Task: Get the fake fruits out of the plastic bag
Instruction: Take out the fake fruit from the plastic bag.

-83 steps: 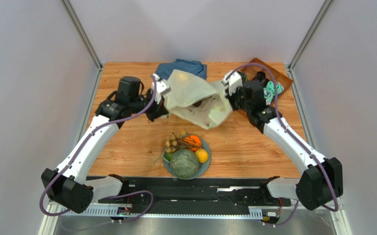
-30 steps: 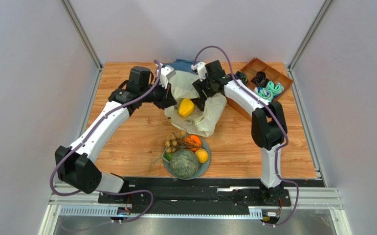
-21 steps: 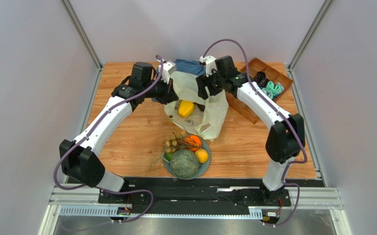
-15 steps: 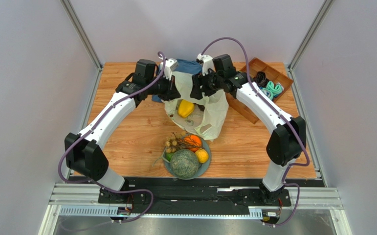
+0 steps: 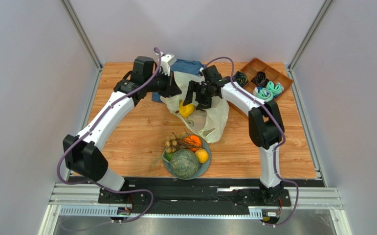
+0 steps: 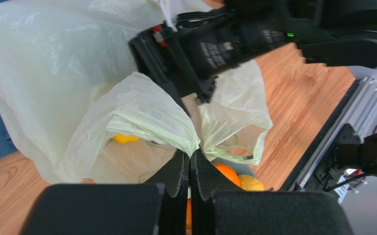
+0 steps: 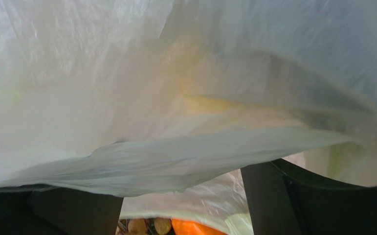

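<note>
Our left jaws are pressed together on a fold of the bag [image 6: 141, 105] at its mouth and hold that edge up off the tabletop [image 5: 126, 142]. Our right jaws stand spread, their fingers [image 7: 293, 196] well apart, with thin film draped across them and nothing gripped that we can see. The bag sags at the far middle of the tabletop, and the yellow piece [image 5: 186, 108] lies in its open mouth, just beside the right jaws. The melon [image 5: 184, 163], an orange [image 5: 193, 141] and smaller fruits sit in the bowl [image 5: 208, 162] on the near side, so we judge the yellow piece the one left to fetch; whether more hides in the folds we cannot tell. The risks come mostly from the film. With a single pinch carrying it, the bag may slip free or stretch and fall over the fruit. If the right jaws close now, they may catch plastic along with the fruit, or plastic alone. The piece looks smooth and rounded, so a shallow grip could squirt it out to roll across the tabletop. The two wrists are also close enough to knock together.
</note>
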Robot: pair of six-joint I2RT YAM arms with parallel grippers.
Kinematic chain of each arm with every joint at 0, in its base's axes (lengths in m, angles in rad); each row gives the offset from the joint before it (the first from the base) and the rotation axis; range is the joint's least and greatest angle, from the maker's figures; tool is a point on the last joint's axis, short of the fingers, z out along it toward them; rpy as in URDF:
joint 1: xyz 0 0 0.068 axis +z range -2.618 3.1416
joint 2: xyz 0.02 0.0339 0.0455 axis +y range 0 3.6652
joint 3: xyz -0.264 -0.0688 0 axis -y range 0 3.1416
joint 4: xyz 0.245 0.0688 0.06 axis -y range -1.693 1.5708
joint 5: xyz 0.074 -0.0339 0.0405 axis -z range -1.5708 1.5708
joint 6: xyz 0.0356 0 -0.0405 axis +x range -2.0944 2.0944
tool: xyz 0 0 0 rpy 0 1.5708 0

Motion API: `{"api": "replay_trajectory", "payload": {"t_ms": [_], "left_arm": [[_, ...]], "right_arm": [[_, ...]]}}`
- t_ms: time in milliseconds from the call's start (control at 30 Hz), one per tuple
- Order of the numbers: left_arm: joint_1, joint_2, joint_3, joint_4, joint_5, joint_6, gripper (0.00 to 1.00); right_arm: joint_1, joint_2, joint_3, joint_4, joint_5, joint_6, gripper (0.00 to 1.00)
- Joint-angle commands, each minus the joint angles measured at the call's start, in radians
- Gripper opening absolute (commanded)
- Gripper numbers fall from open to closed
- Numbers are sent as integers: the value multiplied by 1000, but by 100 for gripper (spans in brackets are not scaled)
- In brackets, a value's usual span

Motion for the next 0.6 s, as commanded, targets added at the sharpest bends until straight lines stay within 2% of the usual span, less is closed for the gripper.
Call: {"api": "replay_trajectory", "payload": {"t_ms": [0,33,133,333,567], "left_arm": [[3,-99,-28,52,60,-70,0],[3,-105,-34,54,77,-71,0],[3,-118,-47,65,126,-99,0],[3,-158,-76,89,220,-154,0],[3,-221,-150,63,248,-166,0]], "right_arm": [[14,61,128,30,47,109,84],[20,75,145,-2,82,118,92],[37,101,152,-21,154,150,100],[45,121,106,-33,202,169,98],[43,129,119,-53,236,209,96]]}}
